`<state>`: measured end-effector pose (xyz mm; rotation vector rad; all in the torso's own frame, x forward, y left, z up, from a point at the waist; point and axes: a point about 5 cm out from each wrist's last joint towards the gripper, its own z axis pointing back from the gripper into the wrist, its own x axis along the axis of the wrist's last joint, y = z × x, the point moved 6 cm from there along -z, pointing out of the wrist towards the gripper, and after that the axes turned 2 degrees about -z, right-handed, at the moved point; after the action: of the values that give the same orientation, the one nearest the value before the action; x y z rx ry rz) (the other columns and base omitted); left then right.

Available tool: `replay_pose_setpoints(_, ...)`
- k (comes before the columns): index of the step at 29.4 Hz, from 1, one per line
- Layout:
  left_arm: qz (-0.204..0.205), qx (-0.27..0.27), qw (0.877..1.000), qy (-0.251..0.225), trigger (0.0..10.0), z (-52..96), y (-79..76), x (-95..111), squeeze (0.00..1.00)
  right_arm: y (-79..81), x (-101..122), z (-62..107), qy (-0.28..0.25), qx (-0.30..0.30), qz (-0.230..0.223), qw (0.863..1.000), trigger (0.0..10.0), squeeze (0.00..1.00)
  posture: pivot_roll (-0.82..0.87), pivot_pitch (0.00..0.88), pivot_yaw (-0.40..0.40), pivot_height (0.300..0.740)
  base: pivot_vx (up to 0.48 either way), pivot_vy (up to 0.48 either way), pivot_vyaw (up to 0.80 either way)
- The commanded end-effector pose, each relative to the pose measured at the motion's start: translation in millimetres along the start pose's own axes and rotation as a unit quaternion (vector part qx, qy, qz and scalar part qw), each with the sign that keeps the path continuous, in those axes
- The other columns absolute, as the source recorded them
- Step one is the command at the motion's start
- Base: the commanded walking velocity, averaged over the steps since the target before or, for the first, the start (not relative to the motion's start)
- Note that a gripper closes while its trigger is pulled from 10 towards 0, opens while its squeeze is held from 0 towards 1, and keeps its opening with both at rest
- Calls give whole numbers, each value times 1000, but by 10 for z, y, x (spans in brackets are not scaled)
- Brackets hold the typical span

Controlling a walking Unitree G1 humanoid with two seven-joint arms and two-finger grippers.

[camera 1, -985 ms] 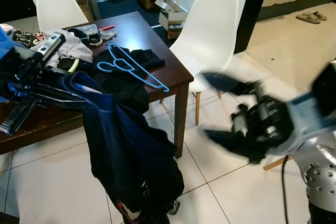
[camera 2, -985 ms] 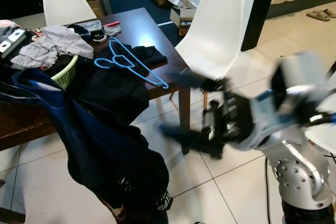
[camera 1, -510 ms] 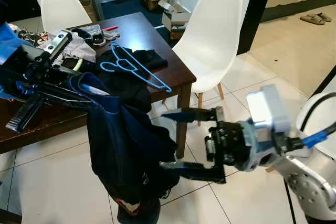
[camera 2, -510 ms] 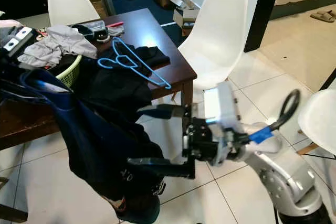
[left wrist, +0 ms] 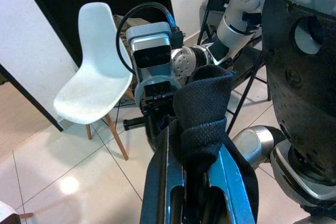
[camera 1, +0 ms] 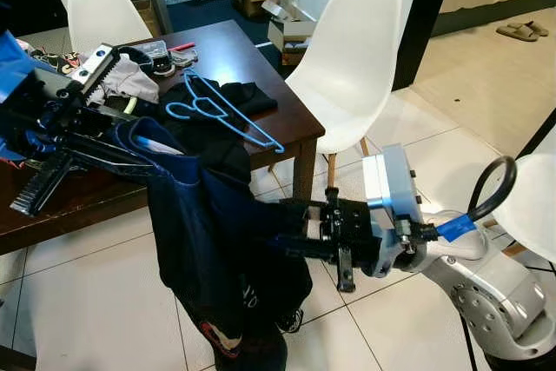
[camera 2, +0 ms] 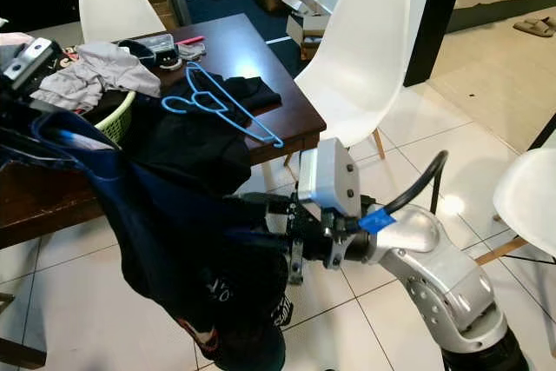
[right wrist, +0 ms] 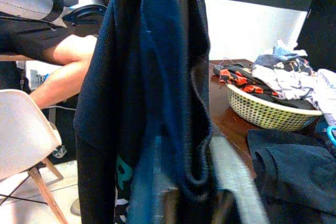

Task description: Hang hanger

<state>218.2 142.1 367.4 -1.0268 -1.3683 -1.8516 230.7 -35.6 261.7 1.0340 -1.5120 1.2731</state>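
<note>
One blue hanger (camera 1: 221, 112) lies behind right gripper (camera 1: 282, 228).

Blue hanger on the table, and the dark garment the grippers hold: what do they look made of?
The blue hanger looks like thin plastic or coated wire: slim, smooth and uniformly light blue; I can't tell which. The dark garment hanging from the left gripper, with the right gripper at it, looks like knit sports mesh: the left wrist view shows a fine dotted weave, matte navy.
</note>
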Motion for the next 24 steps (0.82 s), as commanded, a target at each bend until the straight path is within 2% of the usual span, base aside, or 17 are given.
replay_pose_setpoints(1, -11, -13, 1000, 3, 10000, 5, -20, 44, 0, 9, 14, -16, -4, 4, 3, 1000, 0, 0, 27, 100, 80, 740, 0, 0, 0)
replay_pose_setpoints(4, -13, -11, 1000, -1, 10000, -1, -6, 30, 0, 37, 99, 10, -35, 12, -7, 999, 0, 0, 24, 102, 79, 740, 0, 0, 0)
replay_pose_setpoints(6, -15, -6, 1000, -3, 10000, 4, 10, 16, 0, 71, 244, 58, -87, 24, -20, 996, 0, 0, 24, 104, 79, 740, 0, 0, 0)
replay_pose_setpoints(7, -15, -6, 1000, -3, 10000, 4, 10, 16, 0, 71, 244, 58, -87, 24, -20, 996, 0, 0, 24, 104, 79, 740, 0, 0, 0)
replay_pose_setpoints(9, -15, 0, 1000, -3, 10000, 18, 28, 0, 0, 90, 389, 121, -137, 33, -32, 989, 0, 0, 27, 105, 79, 740, 0, 0, 0)
replay_pose_setpoints(10, -15, 0, 1000, -3, 10000, 18, 28, 0, 0, 90, 389, 121, -137, 33, -32, 989, 0, 0, 27, 105, 79, 740, 0, 0, 0)
replay_pose_setpoints(12, -13, 14, 1000, 0, 10000, 59, 53, -41, 0, 57, 626, 255, -214, 32, -39, 976, 0, 0, 28, 105, 79, 740, 0, 0, 0)
replay_pose_setpoints(14, -13, 14, 1000, 0, 10000, 59, 53, -41, 0, 57, 626, 255, -214, 32, -39, 976, 0, 0, 28, 105, 79, 740, 0, 0, 0)
replay_pose_setpoints(15, -12, 25, 1000, 4, 10000, 92, 67, -73, 0, 1, 737, 353, -250, 19, -38, 967, 0, 0, 28, 106, 81, 740, 0, 0, 0)
replay_pose_setpoints(16, -12, 25, 1000, 4, 10000, 92, 67, -73, 0, 1, 737, 353, -250, 19, -38, 967, 0, 0, 28, 106, 81, 740, 0, 0, 0)
replay_pose_setpoints(17, -12, 41, 999, 10, 10000, 131, 87, -122, 0, -63, 814, 446, -275, 4, -35, 961, 0, 0, 29, 107, 81, 740, 0, 0, 0)
replay_pose_setpoints(19, -12, 41, 999, 10, 10000, 131, 87, -122, 0, -63, 814, 446, -275, 4, -35, 961, 0, 0, 29, 107, 81, 740, 0, 0, 0)
replay_pose_setpoints(20, -10, 76, 997, 21, 10000, 191, 144, -225, 0, -148, 840, 520, -281, -21, -28, 959, 0, 0, 31, 110, 80, 740, 0, 0, 0)
replay_pose_setpoints(22, -10, 76, 997, 21, 10000, 191, 144, -225, 0, -148, 840, 520, -281, -21, -28, 959, 0, 0, 31, 110, 80, 740, 0, 0, 0)
replay_pose_setpoints(24, -4, 161, 987, 27, 10000, 249, 282, -501, 0, -331, 817, 591, -268, -74, -19, 960, 0, 0, 31, 112, 75, 740, 0, 0, 0)
